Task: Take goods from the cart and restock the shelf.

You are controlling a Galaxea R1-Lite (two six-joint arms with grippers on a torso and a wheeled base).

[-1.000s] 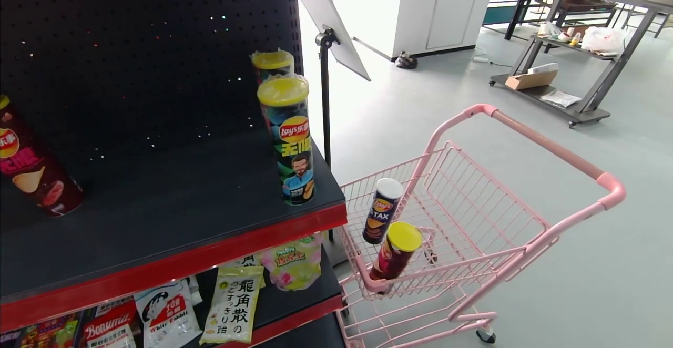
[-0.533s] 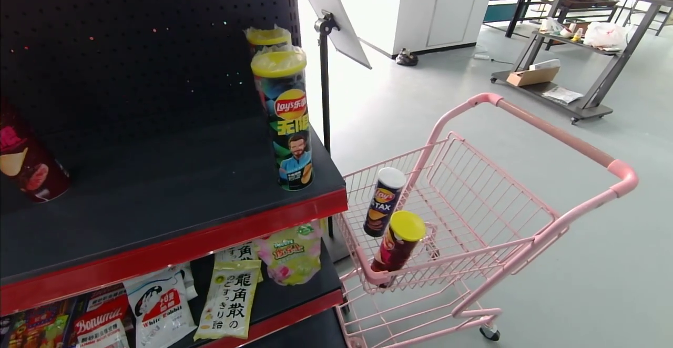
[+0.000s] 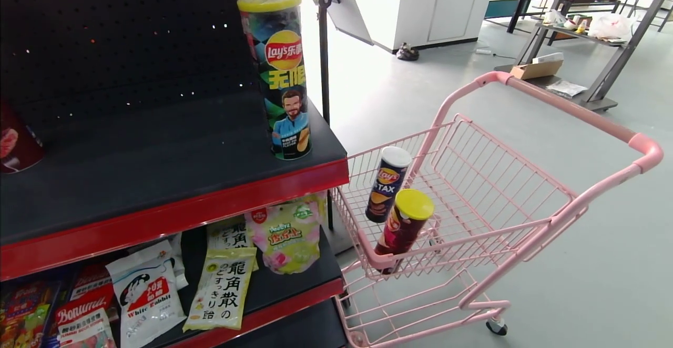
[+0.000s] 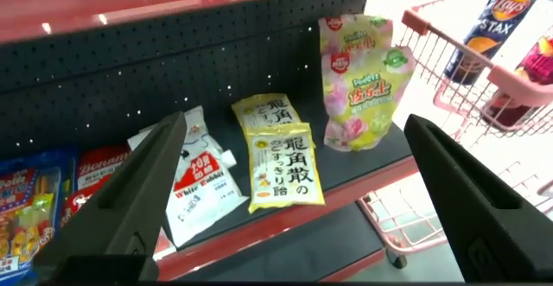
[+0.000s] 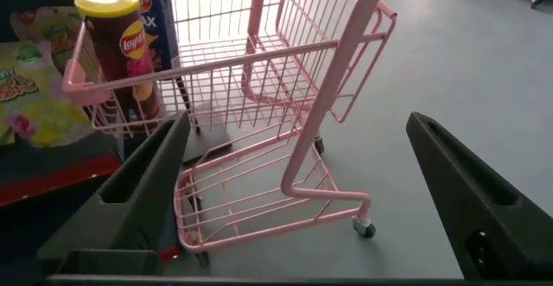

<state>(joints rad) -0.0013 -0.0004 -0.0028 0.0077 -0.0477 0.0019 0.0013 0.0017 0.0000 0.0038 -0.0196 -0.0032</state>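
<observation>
A pink cart (image 3: 547,103) stands right of the shelf. In its basket lean a dark can with a white lid (image 3: 387,184) and a maroon can with a yellow lid (image 3: 405,224). On the black upper shelf (image 3: 157,159) a tall blue-green can with a yellow lid (image 3: 282,80) stands at the right end, and a maroon can (image 3: 13,143) at the far left edge. My left gripper (image 4: 294,126) is open before the lower shelf's snack bags. My right gripper (image 5: 295,122) is open and low beside the cart (image 5: 333,87).
The lower shelf holds a green-pink bag (image 3: 286,240), a yellow bag (image 3: 223,290) and a white bag (image 3: 147,298). A stand with a tilted board (image 3: 328,1) rises behind the shelf's end. Open grey floor lies right of the cart; metal tables (image 3: 578,27) stand far back.
The whole head picture has shifted, with shelf and cart now higher and larger: the camera has moved. The cans and the cart keep their places.
</observation>
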